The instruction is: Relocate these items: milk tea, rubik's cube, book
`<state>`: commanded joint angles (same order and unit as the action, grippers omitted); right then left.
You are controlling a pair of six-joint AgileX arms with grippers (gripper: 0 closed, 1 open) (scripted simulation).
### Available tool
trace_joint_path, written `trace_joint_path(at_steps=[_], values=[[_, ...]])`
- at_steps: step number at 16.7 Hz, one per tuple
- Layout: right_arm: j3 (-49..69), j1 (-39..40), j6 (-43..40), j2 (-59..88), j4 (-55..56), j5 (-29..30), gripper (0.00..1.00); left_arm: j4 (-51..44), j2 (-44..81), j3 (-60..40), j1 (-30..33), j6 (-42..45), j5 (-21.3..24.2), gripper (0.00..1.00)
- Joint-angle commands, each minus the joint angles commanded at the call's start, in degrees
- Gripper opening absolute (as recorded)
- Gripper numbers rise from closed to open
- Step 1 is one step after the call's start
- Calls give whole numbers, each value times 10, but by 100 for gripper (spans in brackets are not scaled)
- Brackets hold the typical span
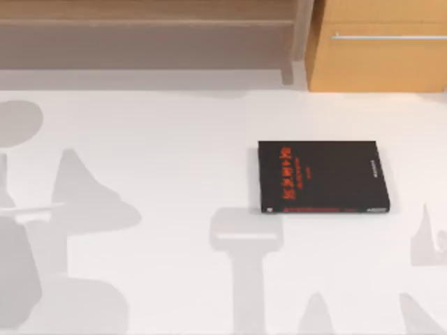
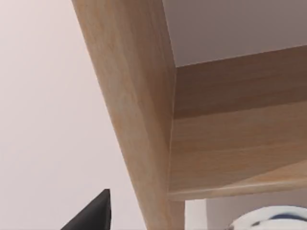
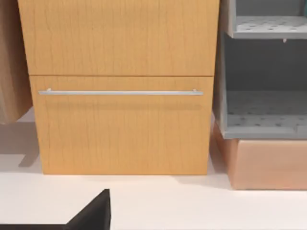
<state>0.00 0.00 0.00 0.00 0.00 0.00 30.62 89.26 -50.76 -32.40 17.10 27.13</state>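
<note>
Barely seen in the left wrist view: a rounded white top [image 2: 271, 218] with faint blue and dark marks across it, cut off by the picture's edge. Sits close under the wooden shelf frame [image 2: 144, 120], beside its upright post, against a pale background. Possibly the milk tea; too little visible to tell its full shape, pose or what it rests on.

Black book [image 1: 321, 176] — red lettering (white table [image 1: 174, 153], orange-wood drawer cabinet [image 1: 380, 59]).
</note>
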Motion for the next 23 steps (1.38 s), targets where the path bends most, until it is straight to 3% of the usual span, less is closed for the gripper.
trace_joint_path(at_steps=[7,15,19,23], values=[[0,0,0,0,0,0,100,-402,-150,-11,-9,73,-92,100],[0,0,0,0,0,0,100,-822,-231,41,-8,73,-214,100],[0,0,0,0,0,0,100,-948,-238,66,-7,61,-257,100],[0,0,0,0,0,0,100,-985,-241,76,-5,55,-270,100]])
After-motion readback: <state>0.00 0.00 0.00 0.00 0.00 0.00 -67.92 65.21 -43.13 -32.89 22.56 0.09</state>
